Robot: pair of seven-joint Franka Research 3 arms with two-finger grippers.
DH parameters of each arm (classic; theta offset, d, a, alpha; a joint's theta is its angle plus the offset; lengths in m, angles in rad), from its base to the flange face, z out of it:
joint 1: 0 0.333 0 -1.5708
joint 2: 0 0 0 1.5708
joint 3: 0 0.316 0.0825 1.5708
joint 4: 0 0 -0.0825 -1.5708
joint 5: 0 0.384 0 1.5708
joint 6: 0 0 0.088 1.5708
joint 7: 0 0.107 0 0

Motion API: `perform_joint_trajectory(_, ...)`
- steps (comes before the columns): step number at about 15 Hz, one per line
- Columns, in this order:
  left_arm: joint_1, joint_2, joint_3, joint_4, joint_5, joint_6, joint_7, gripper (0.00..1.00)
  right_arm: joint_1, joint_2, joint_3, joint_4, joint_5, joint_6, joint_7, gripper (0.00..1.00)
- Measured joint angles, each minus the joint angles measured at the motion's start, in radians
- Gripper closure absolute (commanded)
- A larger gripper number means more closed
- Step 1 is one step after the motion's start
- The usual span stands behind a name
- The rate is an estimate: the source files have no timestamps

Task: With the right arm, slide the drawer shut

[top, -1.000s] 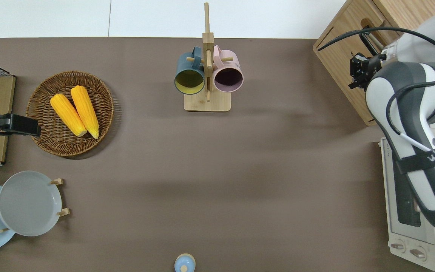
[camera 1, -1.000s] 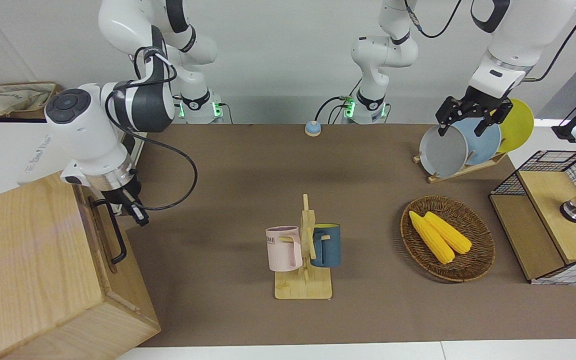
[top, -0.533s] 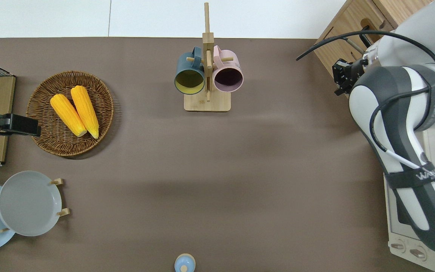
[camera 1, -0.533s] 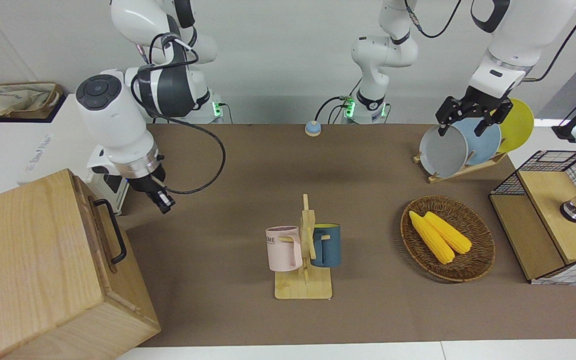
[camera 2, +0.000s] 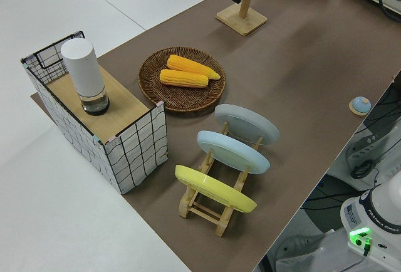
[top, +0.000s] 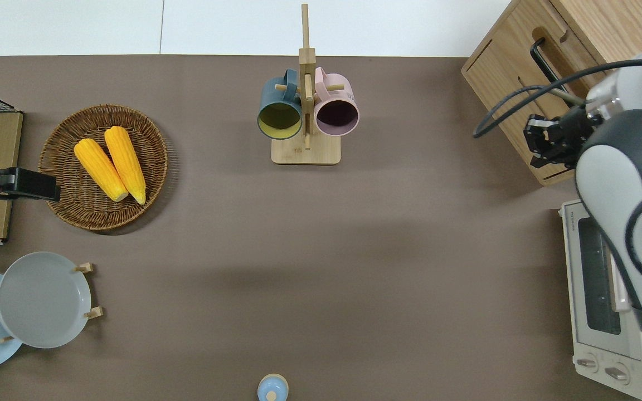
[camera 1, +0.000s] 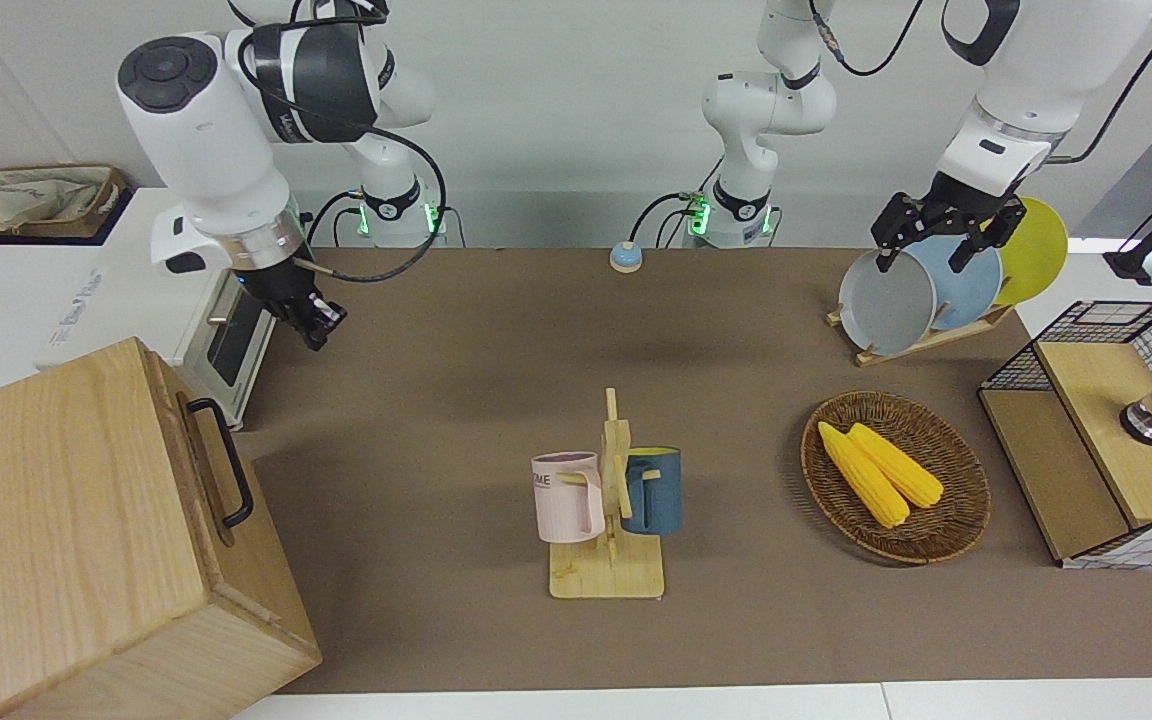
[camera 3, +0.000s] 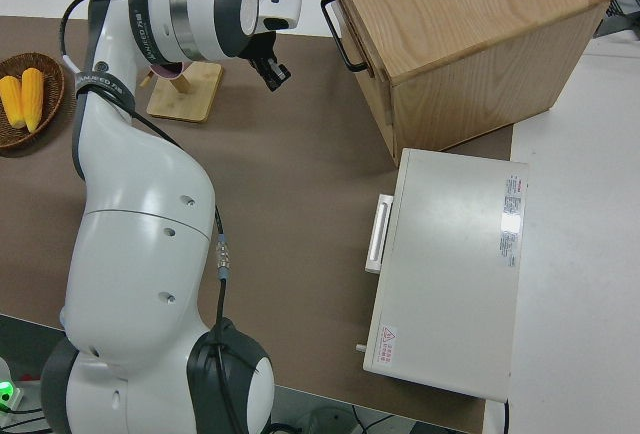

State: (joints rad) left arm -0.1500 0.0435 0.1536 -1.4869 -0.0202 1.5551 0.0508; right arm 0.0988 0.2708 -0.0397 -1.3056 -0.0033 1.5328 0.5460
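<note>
The drawer (camera 1: 204,470) sits flush in the big pale-wood box (camera 1: 56,520) at the right arm's end of the table, its black bar handle (camera 1: 221,462) untouched. The right gripper (camera 1: 316,322) hangs clear of it, holding nothing; whether its fingers are parted cannot be told. The closing appears done, so the sound move is judged a clean retreat that avoids snagging the handle or the white oven (top: 605,301). The left arm is parked. The right arm (top: 627,184) hides part of the box's front overhead, so the drawer's seam is hard to check.
</note>
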Motion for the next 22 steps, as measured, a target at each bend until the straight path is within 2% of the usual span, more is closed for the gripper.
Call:
perform_joint_trajectory(2, 0.000, 0.000, 0.000, 0.000, 0.000, 0.000, 0.000, 0.00, -0.002, -0.038, -0.030, -0.034, 0.000, -0.005, -0.095, 1.000)
perform_joint_trajectory(6, 0.000, 0.000, 0.000, 0.000, 0.000, 0.000, 0.000, 0.00, -0.004, -0.096, -0.061, -0.097, 0.000, -0.005, -0.248, 1.000)
perform_joint_trajectory(10, 0.000, 0.000, 0.000, 0.000, 0.000, 0.000, 0.000, 0.00, -0.014, -0.133, -0.070, -0.122, 0.001, -0.005, -0.395, 1.000)
perform_joint_trajectory(11, 0.000, 0.000, 0.000, 0.000, 0.000, 0.000, 0.000, 0.00, -0.015, -0.138, -0.072, -0.123, 0.001, -0.004, -0.429, 0.924)
perform_joint_trajectory(13, 0.000, 0.000, 0.000, 0.000, 0.000, 0.000, 0.000, 0.00, -0.014, -0.141, -0.071, -0.123, 0.001, 0.004, -0.453, 0.702)
perform_joint_trajectory(15, 0.000, 0.000, 0.000, 0.000, 0.000, 0.000, 0.000, 0.00, -0.013, -0.141, -0.070, -0.124, 0.001, 0.022, -0.457, 0.139)
perform_joint_trajectory(16, 0.000, 0.000, 0.000, 0.000, 0.000, 0.000, 0.000, 0.00, -0.013, -0.141, -0.069, -0.124, 0.001, 0.033, -0.457, 0.014)
perform_joint_trajectory(22, 0.000, 0.000, 0.000, 0.000, 0.000, 0.000, 0.000, 0.00, -0.013, -0.141, -0.070, -0.123, 0.000, 0.053, -0.459, 0.011)
